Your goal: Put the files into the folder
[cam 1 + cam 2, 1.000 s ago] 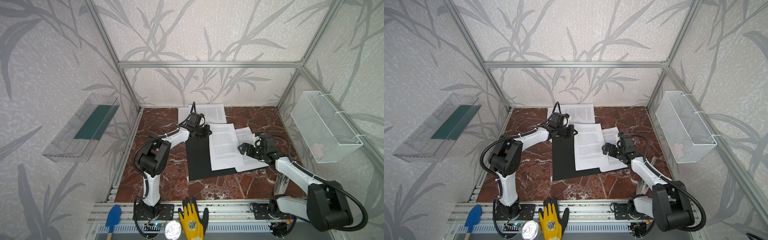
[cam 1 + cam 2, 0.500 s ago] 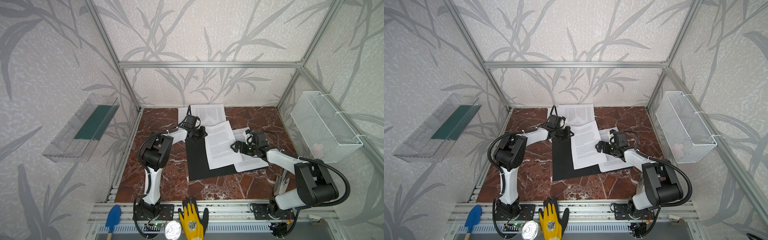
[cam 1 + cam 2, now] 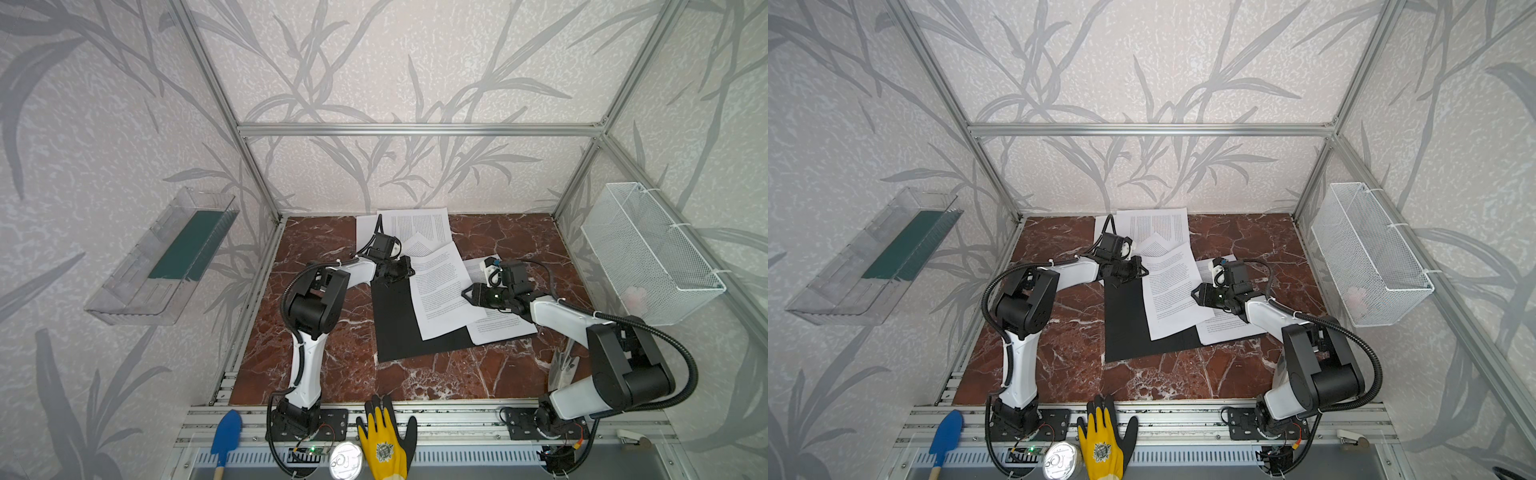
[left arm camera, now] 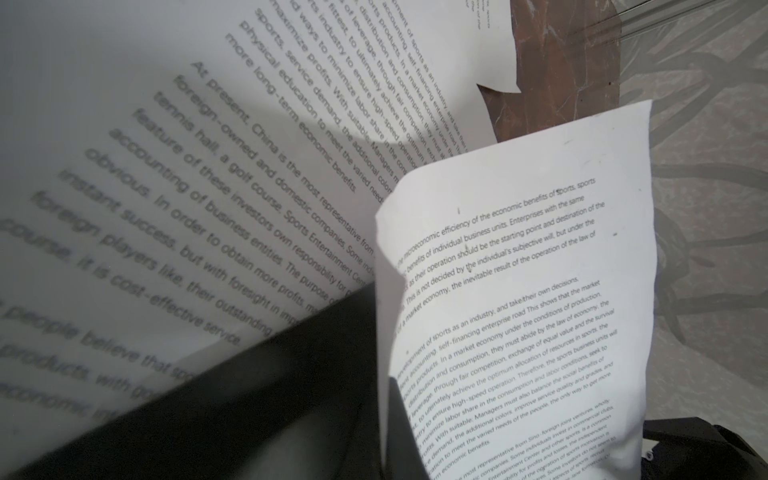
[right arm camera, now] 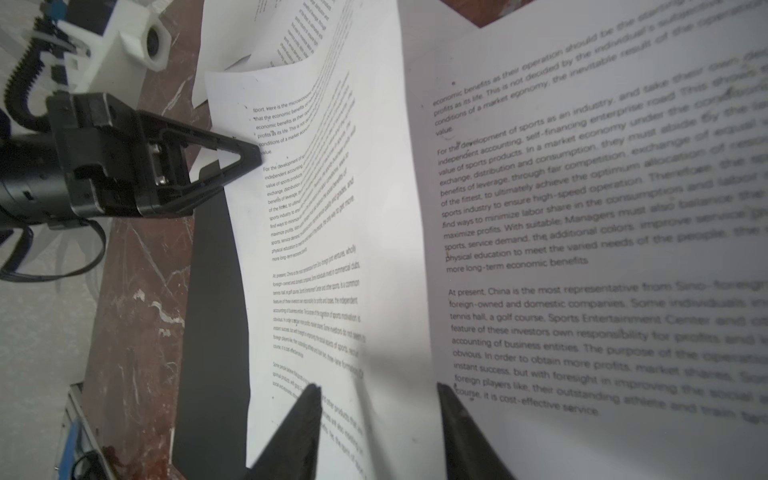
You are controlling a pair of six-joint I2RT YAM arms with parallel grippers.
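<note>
**Change since one second ago.** The right pincer (image 3: pixel 466 293) has moved inward to the right edge of the top sheet (image 3: pixel 440 291) lying on the folder (image 3: pixel 395 328). That sheet now sits skewed; before, it lay nearly square with the folder. The left pincer (image 3: pixel 409 270) remains at the folder's far corner.

**Legible print, right wrist view.**
- "For the development of sports as an industry"
- "At present, China is the most representative from Sino-foreign"
- "tennis hall, a golf course. Sports Entertainment Center"

**Right pincer (image 5: pixel 378 386).** It is partly spread. A raised ridge of paper stands between its fingers (image 5: pixel 299 419). Clamping contact cannot be confirmed.

**Left pincer (image 5: pixel 254 153).** It is pressed together, with its tips at the left edge of the top sheet, over the folder's corner. Whether it pinches anything cannot be determined.

**Location.** The folder lies flat at mid-surface (image 3: pixel 332 365). Of the files, the top sheet rests on the folder and overlaps the sheet under the right arm. More sheets (image 3: pixel 419 226) lie by the rear wall. Another sheet (image 3: pixel 498 328) lies under the right arm.
</note>
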